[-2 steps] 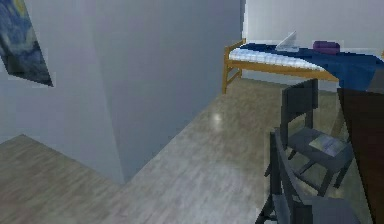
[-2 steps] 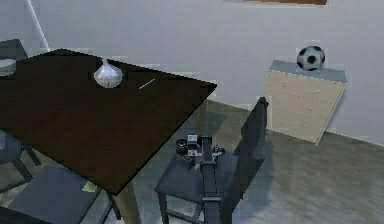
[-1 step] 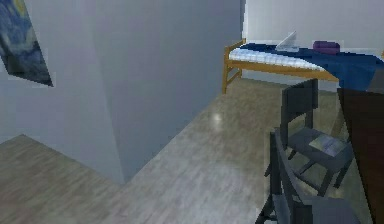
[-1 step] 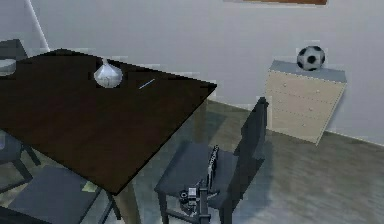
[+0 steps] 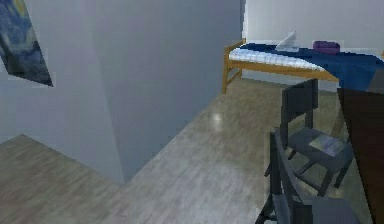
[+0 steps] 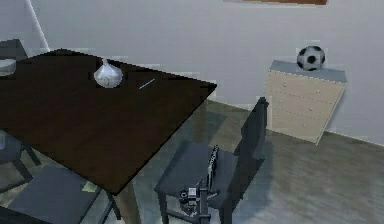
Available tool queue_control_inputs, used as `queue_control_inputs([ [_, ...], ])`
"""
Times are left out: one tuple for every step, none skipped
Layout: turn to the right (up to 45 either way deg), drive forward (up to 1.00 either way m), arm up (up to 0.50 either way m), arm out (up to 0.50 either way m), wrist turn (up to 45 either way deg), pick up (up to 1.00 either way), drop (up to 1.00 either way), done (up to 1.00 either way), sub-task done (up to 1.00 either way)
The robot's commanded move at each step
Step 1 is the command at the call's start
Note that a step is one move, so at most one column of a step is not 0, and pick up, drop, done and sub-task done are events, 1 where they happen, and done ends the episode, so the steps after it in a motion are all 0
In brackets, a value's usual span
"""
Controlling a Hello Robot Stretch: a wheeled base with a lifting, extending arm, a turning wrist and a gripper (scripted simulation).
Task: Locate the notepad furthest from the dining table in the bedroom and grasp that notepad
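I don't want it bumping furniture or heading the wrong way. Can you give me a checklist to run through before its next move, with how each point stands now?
1. Floor toward the bed: ok, bare past the wall corner.
2. Room at the forward view's right: not ok, dark chairs stand close.
3. Notepad spotted: cannot tell; a pale flat thing lies on one chair seat, a purple thing on the bed.
4. What the gripper holds: cannot tell, a chair sits behind it.
5. The gripper clear of the dining table: cannot tell.
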Motion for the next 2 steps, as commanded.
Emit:
queue_control_inputs([
  [0.0,0.00,0.10,0.00,0.0,0.00,0.00,0.00,0.00],
  [0.0,0.00,0.00,0.00,0.0,0.00,0.00,1.00,0.00],
])
